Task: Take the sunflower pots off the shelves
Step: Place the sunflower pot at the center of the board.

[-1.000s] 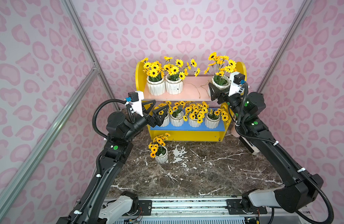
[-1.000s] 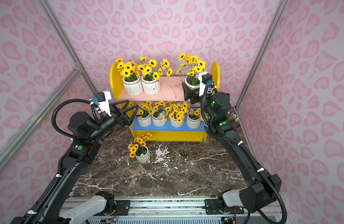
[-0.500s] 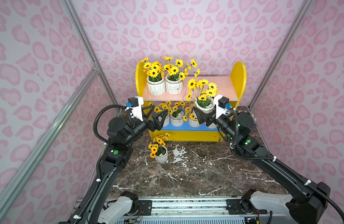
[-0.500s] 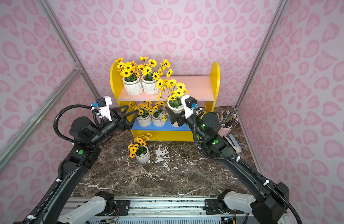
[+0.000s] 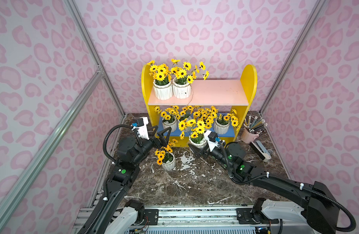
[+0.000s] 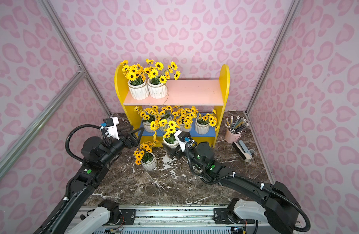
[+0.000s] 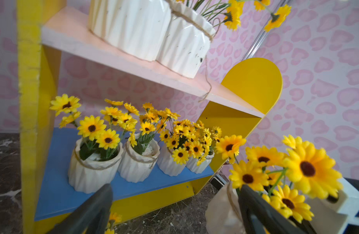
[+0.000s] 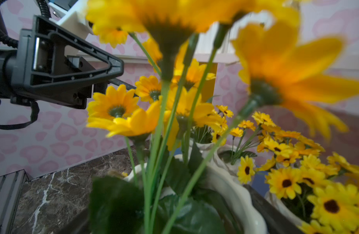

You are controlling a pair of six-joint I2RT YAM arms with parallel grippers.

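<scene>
Your right pincer (image 5: 197, 149) is clamped on a glossy white ribbed pot (image 5: 197, 142) with a twine band, its yellow dark-centred flowers rising above the black fingers. Its base is held clear of the dark white-veined marble bench (image 5: 194, 182). Just beyond that pincer stands the yellow shelf unit (image 5: 248, 81) with rounded side panels. Four like pots (image 7: 93, 170) sit in a row on its smooth blue lower board (image 7: 59, 192), and two more pots (image 5: 163, 92) touch each other on the matte pink upper board (image 5: 219, 91). Your left pincer (image 5: 160, 133) hangs empty with its jaws spread, before the blue board's end. Between both pincers another pot (image 5: 168, 163) stands upright on the bench.
</scene>
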